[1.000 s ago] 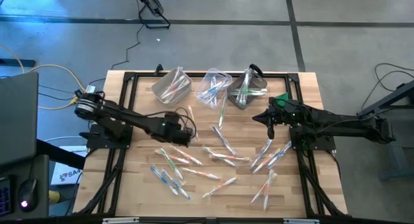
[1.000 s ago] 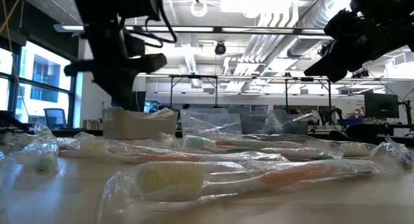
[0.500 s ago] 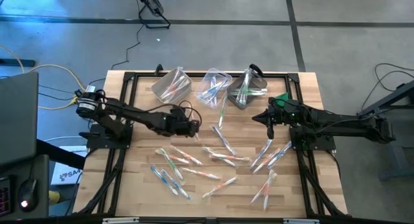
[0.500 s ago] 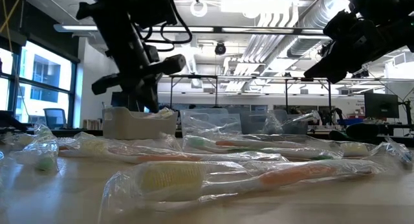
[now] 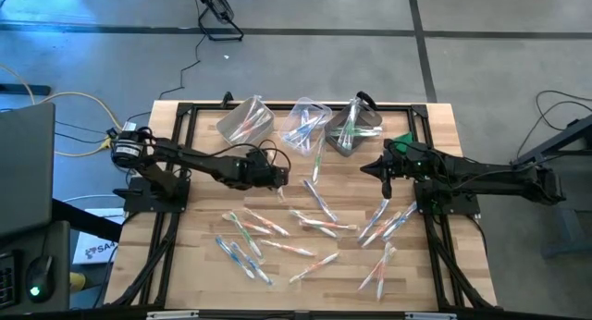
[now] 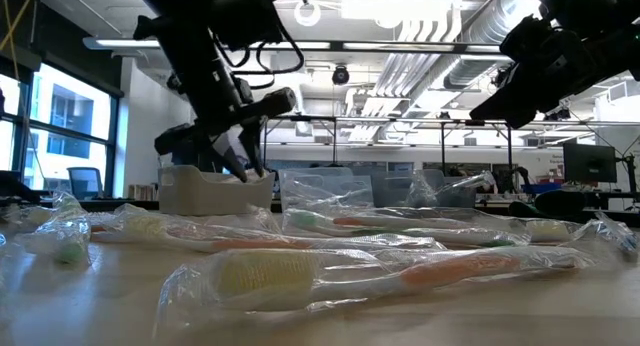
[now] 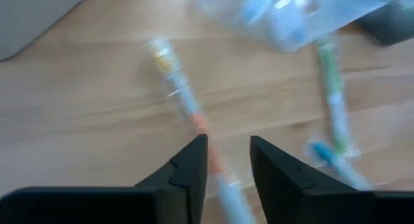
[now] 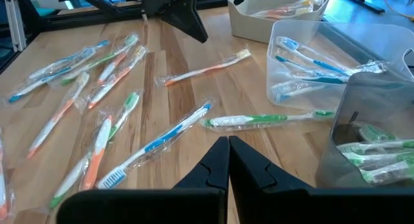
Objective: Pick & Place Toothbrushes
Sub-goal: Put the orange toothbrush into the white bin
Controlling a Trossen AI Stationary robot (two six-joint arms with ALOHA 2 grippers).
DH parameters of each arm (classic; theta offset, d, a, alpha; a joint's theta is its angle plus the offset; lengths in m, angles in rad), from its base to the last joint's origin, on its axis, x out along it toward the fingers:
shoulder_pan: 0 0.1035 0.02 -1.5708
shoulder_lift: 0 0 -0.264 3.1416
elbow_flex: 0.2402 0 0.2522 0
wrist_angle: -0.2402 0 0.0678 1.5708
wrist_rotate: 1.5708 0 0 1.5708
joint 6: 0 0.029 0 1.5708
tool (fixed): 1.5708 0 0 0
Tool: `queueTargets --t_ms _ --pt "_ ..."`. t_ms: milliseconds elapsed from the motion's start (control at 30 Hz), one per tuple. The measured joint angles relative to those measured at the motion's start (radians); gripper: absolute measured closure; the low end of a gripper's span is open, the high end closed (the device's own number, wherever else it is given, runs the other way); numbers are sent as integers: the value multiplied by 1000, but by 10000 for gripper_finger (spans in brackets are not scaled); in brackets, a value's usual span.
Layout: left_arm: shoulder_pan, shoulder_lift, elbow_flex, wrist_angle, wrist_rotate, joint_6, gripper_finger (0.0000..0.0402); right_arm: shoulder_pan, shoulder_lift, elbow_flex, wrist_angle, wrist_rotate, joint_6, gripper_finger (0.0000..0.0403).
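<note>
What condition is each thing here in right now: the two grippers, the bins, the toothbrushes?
Left gripper: open, above an orange toothbrush on the table.
Right gripper: shut, empty.
Left bin: orange-handled brushes inside.
Middle bin: blue-handled brushes inside.
Right bin: green-handled brushes inside.
Loose toothbrushes: wrapped, lying scattered on the table.

The table (image 5: 208, 264) is pale wood planking with a smooth finish. The toothbrushes (image 8: 155, 143) lie in clear, glossy plastic wrappers (crinkled); the bins (image 8: 304, 62) are clear, white or smoky grey plastic.
</note>
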Motion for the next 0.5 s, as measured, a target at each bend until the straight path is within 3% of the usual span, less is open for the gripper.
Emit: queueTargets --t_ms 200,500 --pt "0 16 2 92 -27 80 277 0 0 0 -3 0 0 401" --pt "0 21 0 117 -26 130 321 0 0 0 1 0 0 401"
